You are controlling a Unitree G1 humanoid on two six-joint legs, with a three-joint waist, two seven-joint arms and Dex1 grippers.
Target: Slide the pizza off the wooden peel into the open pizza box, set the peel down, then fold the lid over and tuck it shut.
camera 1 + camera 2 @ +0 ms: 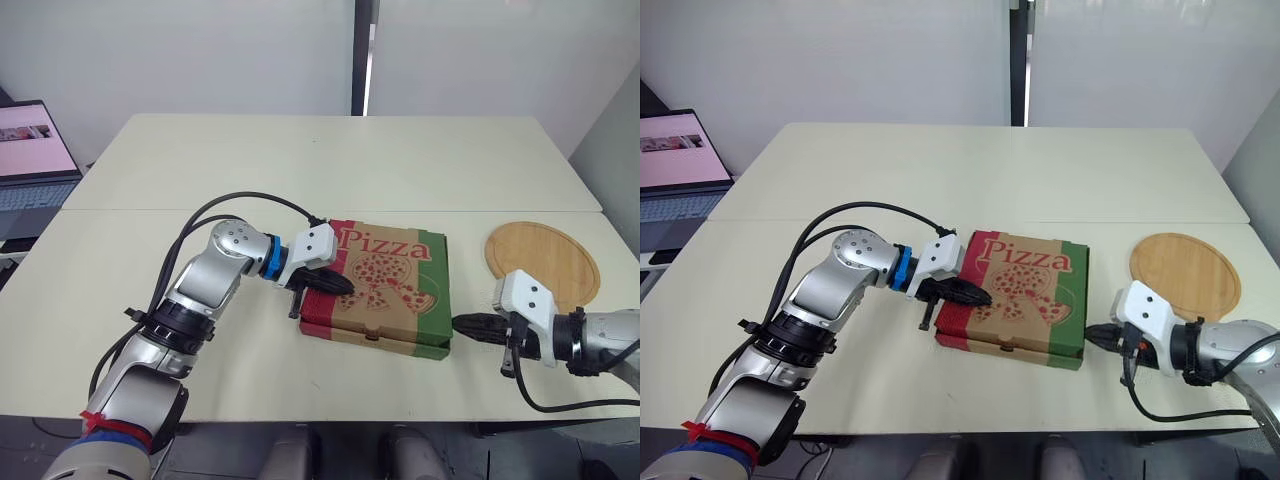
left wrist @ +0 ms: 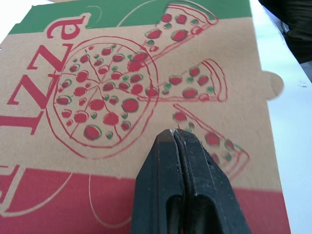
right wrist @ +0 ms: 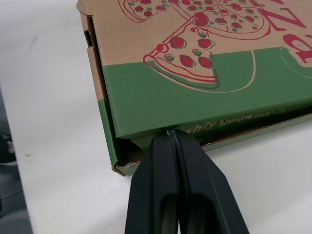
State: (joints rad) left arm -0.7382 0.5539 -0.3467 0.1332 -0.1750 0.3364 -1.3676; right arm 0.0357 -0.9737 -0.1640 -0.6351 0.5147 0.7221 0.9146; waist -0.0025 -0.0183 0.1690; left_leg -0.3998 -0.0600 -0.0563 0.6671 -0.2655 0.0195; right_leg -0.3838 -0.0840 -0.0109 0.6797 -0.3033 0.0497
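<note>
The pizza box [image 1: 385,290] lies in the middle of the table with its printed lid folded down over it. My left gripper [image 1: 345,285] is shut and rests on top of the lid near its left side; its fingers [image 2: 183,185] press the printed cardboard. My right gripper [image 1: 458,323] is shut, its tip at the box's right side wall, just under the lid's green flap [image 3: 204,97]. A gap shows between that flap and the base. The round wooden peel [image 1: 543,262] lies flat on the table to the right of the box, bare.
A laptop [image 1: 35,155] stands open off the table's left edge. A seam [image 1: 150,210] runs across the table behind the box. Black cables trail from both arms over the tabletop.
</note>
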